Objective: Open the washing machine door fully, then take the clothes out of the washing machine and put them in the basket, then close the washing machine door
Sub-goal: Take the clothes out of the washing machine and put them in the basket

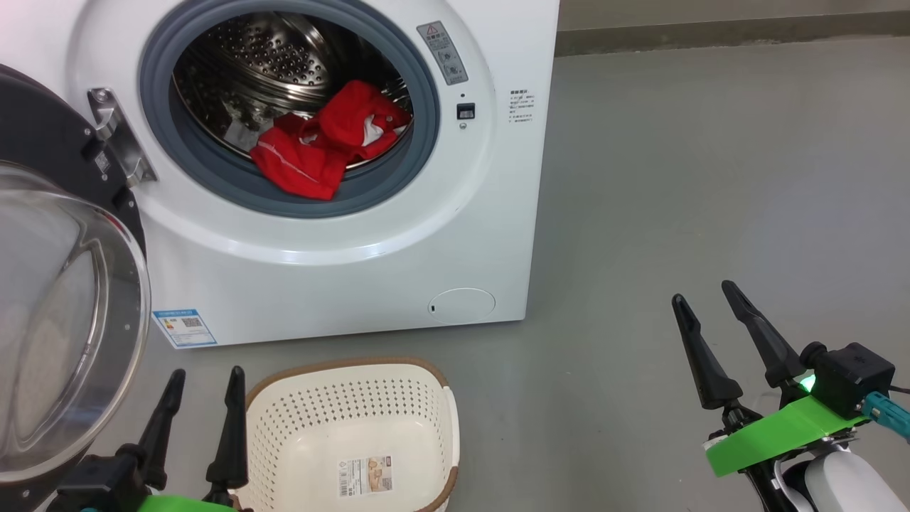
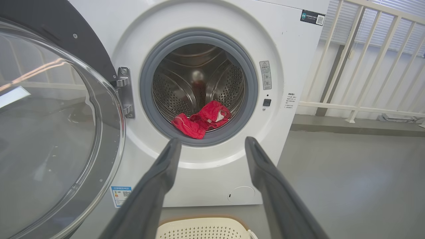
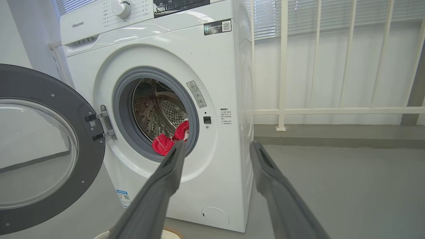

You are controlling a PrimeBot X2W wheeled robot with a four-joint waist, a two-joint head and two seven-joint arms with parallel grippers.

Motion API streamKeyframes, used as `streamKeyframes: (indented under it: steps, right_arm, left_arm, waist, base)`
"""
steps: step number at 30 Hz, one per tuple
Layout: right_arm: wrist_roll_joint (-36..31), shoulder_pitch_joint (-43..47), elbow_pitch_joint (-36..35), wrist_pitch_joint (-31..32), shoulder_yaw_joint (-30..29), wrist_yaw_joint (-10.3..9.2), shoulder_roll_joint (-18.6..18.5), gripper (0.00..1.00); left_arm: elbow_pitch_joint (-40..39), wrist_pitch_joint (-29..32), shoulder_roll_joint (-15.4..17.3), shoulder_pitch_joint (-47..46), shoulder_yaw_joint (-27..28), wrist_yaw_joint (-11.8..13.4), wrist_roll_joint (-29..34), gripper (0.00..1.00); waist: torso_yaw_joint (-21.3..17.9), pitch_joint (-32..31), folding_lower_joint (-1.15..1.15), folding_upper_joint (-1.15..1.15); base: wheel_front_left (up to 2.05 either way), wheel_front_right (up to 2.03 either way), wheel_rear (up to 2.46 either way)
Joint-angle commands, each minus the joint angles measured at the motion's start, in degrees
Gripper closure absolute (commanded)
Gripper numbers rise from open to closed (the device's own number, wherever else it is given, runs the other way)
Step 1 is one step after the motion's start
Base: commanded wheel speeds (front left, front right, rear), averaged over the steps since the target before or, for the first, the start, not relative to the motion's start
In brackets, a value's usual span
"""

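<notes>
Washing machine door (image 1: 64, 320): swung out to the left on its hinge, well clear of the drum mouth. Looks fully open; first step judged done.

Clothes (image 1: 323, 142): red bundle with white trim, low in the drum (image 1: 270, 57) of the washing machine (image 1: 341, 263), front edge draped over the grey gasket (image 1: 424, 121). Easy reach from the front.

Basket (image 1: 284, 419): on the floor just in front of the machine, below the opening, holding nothing but a paper label (image 1: 365, 475). Probably set there for a short carry from the drum.

Left gripper (image 1: 207, 372): jaws wide, nothing held, just left of the basket, beside the door glass.

Right gripper (image 1: 704, 291): jaws wide, nothing held, well off to the right above the floor.

Likely next: reach into the drum for the bundle.
</notes>
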Motion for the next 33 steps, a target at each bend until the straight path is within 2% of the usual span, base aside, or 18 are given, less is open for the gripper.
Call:
streamKeyframes:
  steps: [1, 12, 33]
  right_arm:
    - [-0.74, -0.71, -1.47, -0.36, 0.69, -0.04, -0.49, 0.0]
    - [-0.69, -0.41, -1.5, -0.36, 0.45, -0.04, -0.19, 0.0]
    - [-0.55, -0.31, -1.42, -0.36, 0.71, -0.04, -0.16, 0.0]
  left_arm:
    - [-1.53, -0.72, 1.27, -1.4, 2.49, 0.3, 0.37, 0.0]
    - [-1.85, -0.75, 1.19, -1.32, 3.35, 0.29, 0.28, 0.0]
    - [-1.5, -0.76, 0.82, -1.39, 3.91, 0.32, 0.33, 0.0]
  waist:
    - [0.04, -0.01, 0.0, 0.0]
    - [0.47, 0.0, 0.0, 0.0]
    - [0.77, -0.01, 0.0, 0.0]
  base:
    - [0.0, 0.0, 0.0]
    - [0.2, -0.2, 0.0]
    - [1.04, -1.04, 0.0]
